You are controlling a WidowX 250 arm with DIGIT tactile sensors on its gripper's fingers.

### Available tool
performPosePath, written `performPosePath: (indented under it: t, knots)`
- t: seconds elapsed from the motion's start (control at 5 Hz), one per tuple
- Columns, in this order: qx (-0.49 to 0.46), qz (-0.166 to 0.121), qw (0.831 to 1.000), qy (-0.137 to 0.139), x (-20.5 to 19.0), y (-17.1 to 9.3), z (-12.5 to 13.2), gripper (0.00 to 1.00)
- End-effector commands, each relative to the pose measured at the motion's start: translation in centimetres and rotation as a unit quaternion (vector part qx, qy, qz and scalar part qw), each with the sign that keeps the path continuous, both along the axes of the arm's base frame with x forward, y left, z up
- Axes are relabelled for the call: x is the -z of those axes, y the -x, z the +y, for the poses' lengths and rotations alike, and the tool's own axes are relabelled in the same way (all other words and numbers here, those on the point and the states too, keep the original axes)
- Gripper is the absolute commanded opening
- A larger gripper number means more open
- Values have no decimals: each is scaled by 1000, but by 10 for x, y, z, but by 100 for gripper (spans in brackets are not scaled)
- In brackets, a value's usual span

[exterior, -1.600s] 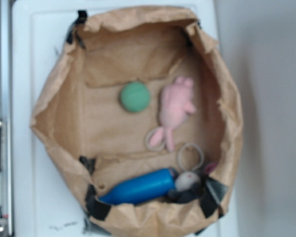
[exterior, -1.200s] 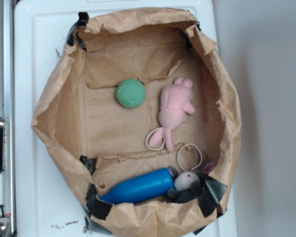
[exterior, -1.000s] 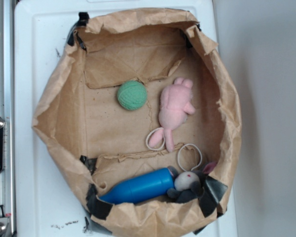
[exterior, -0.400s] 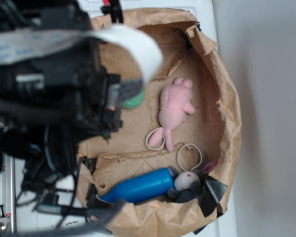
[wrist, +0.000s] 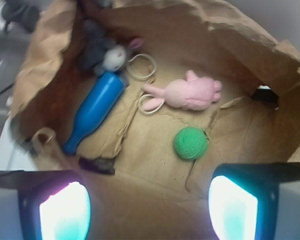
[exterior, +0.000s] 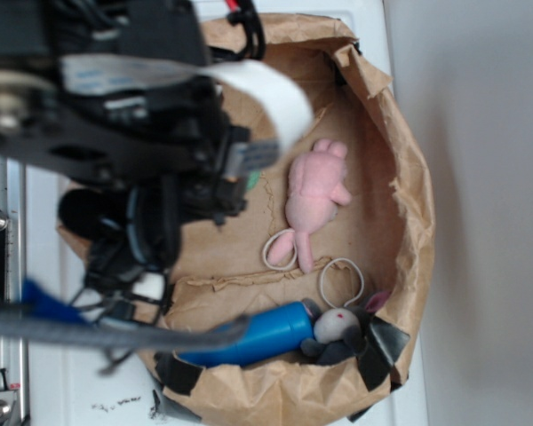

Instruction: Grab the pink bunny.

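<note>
The tool hung with its two fingers spread wide and nothing between them, high over the paper bag and not yet down among its contents. Taking the green ball as the mark, the wrist view put the tool's gap above the bag floor just short of the ball, while the pink bunny lay just beyond the ball, near it but not touching. A blue bottle and a grey-and-white plush sat well apart from the ball, against the bag's near wall. The likeliest slip, as I judged it, was a straight descent from here closing on the ball instead of the bunny, since the ball sat nearer the gap. A finger might also catch the crumpled bag wall or a torn flap of the floor and drag the lot. The thin looped band beside the bunny's ears could snag as well. The bunny was pale pink and plump, lying on its side with stubby limbs out and long ears trailing away from the ball. Being soft, it would likely squash under a pinch.
</note>
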State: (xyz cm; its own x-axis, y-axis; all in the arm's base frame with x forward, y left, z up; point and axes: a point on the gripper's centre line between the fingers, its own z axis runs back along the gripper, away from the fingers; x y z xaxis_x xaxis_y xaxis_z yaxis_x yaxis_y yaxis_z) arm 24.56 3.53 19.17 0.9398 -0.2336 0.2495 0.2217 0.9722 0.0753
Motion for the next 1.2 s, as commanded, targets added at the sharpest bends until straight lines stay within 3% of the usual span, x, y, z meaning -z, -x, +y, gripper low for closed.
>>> performPosePath:
  t: [0.0, 0.2, 0.4, 0.8, 1.0]
  knots:
    - [-252, -18, 967, -39, 2, -39, 8, 100]
    - [-370, -18, 927, -62, -2, -58, 3, 100]
    - [-483, 15, 876, 6, -2, -61, 14, 100]
    - [-483, 15, 876, 6, -2, -61, 14, 100]
    - [-380, -43, 915, 125, -50, -25, 11, 100]
